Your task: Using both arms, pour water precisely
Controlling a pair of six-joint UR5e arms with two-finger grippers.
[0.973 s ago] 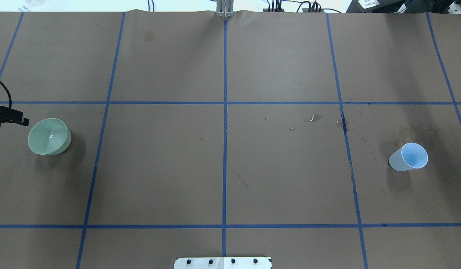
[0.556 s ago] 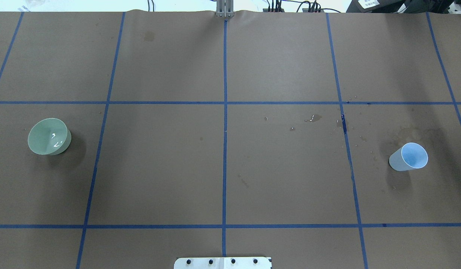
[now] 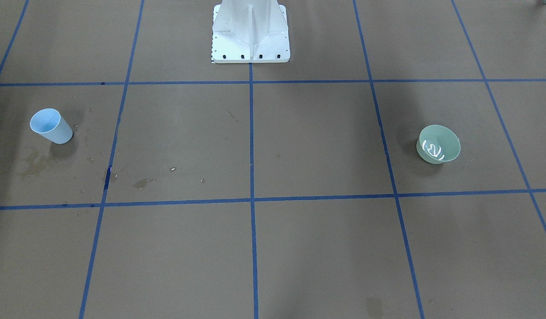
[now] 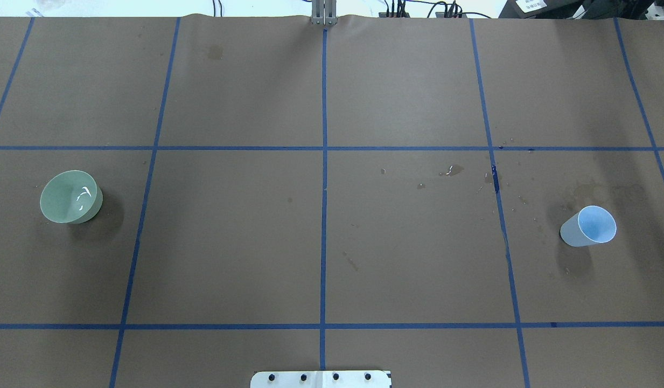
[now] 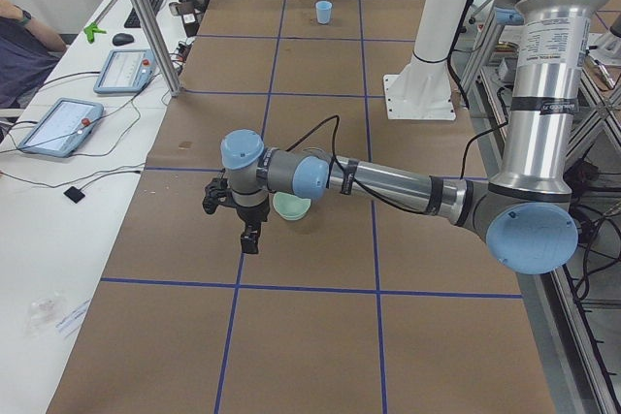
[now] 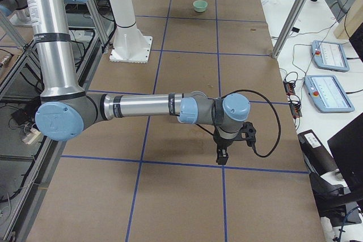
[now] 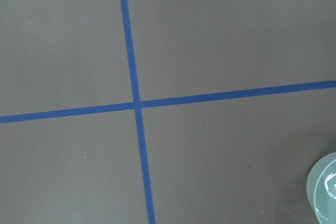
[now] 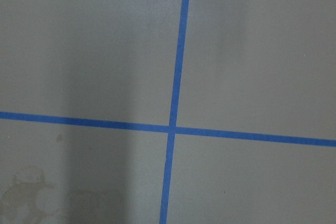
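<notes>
Left gripper: the left gripper [image 5: 249, 239] points down over the brown paper [image 4: 229, 242]. It shows only in the side view, with its fingers parted.
Right gripper: the right gripper [image 6: 220, 157] also points down over the paper. It too shows only from the side, with its fingers parted.
Green bowl: the green bowl [image 5: 291, 207] stands upright well below the left fingers, on their robot side. No contact shows. It sits at the lower right corner of the left wrist view [image 7: 324, 192].
Water: the water [image 3: 433, 149] lies in the bowl below the left fingers, shown by white glints.
Blue cup: the blue cup [image 4: 589, 226] stands upright, well apart from the bowl, at the table's other end. Where it lies relative to the right fingers cannot be told.
Spills: droplets [image 4: 453, 171] and wet stains [image 3: 33, 161] mark the paper near the cup. A faint stain shows under the right wrist camera.
Arms: the left arm [image 5: 388, 181] and the right arm [image 6: 142, 107] both stretch out high over the table.
Blue tape: blue tape [image 7: 131, 51] crosses beneath each wrist camera.
Pedestal: the white pedestal [image 3: 250, 31] stands between the arms.
</notes>
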